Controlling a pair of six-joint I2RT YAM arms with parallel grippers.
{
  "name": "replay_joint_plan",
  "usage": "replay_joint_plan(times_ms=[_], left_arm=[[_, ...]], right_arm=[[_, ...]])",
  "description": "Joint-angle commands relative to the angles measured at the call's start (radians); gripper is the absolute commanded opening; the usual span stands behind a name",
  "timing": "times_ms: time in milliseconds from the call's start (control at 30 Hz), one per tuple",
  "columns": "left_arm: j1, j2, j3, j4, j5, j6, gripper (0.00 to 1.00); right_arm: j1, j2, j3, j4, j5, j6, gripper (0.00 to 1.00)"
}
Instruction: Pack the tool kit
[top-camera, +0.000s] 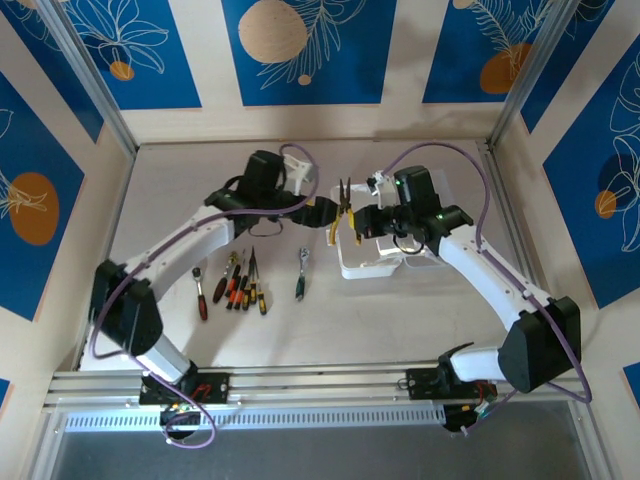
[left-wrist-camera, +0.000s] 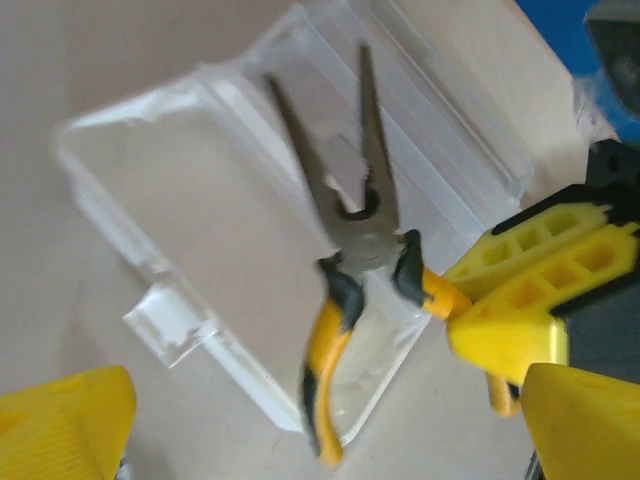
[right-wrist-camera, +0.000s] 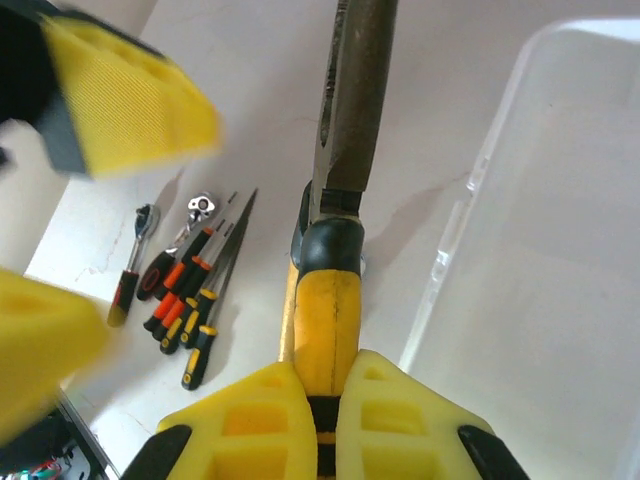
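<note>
While the pliers (top-camera: 345, 210) hung in the air at the left edge of the open case (top-camera: 365, 268), the right hand (top-camera: 362, 222) was clenched on one of their yellow handles. The other handle dangled free and the long jaws pointed away toward the far wall. The left hand (top-camera: 322, 210) hovered just beside them, its fingers spread wide and gripping nothing. The case lay on the surface (top-camera: 400, 330) under the right arm, lid back, with no tool visible inside.

The step in hand looked to be setting the pliers into the case. It would go best if the right hand turned them to lie along the tray's length and lowered them until they rested on its floor before letting go. Because the grip was on a single handle, the tool could swing or slip, so a slow descent seemed wise. The left hand would do well to draw back, clear of the tray's rim.

By count there were one case, one pair of pliers and two hands. Loose on the surface to the left lay one red-handled tool (top-camera: 200, 293) on its own, one metal ratchet (top-camera: 300, 272) apart, and between them a tight bunch of orange- and yellow-handled tools (top-camera: 242, 285). That bunch held perhaps five, though it was too closely packed to count with certainty.
</note>
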Motion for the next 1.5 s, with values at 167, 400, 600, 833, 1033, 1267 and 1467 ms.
replay_joint_plan(times_ms=[167, 400, 600, 833, 1033, 1267, 1467], left_arm=[[0.171, -0.181, -0.123, -0.248, -0.303, 0.077, 1.0], [0.207, -0.173, -0.244, -0.346, -0.434, 0.033, 1.0], [0.208, -0.171, -0.33, -0.308, -0.409, -0.005, 1.0], [0.208, -0.171, -0.326, -0.297, -0.395, -0.002, 1.0], [0.209, -0.169, -0.321, -0.301, -0.396, 0.007, 1.0], [0.209, -0.158, -0.312, -0.304, -0.395, 0.009, 1.0], [0.208, -0.154, -0.308, -0.309, -0.395, 0.012, 1.0]], right_arm=[[-0.07, 0.038, 0.039, -0.135, 0.011, -0.098, 0.0], [-0.064, 0.177, 0.093, -0.152, 0.065, -0.125, 0.0], [-0.037, 0.308, 0.141, -0.101, 0.082, -0.116, 0.0], [0.016, 0.473, 0.212, -0.043, 0.107, -0.075, 0.0], [0.047, 0.542, 0.241, -0.028, 0.18, -0.037, 0.0], [0.055, 0.553, 0.267, -0.062, 0.237, -0.032, 0.25], [0.057, 0.523, 0.302, -0.108, 0.272, -0.041, 0.37]])
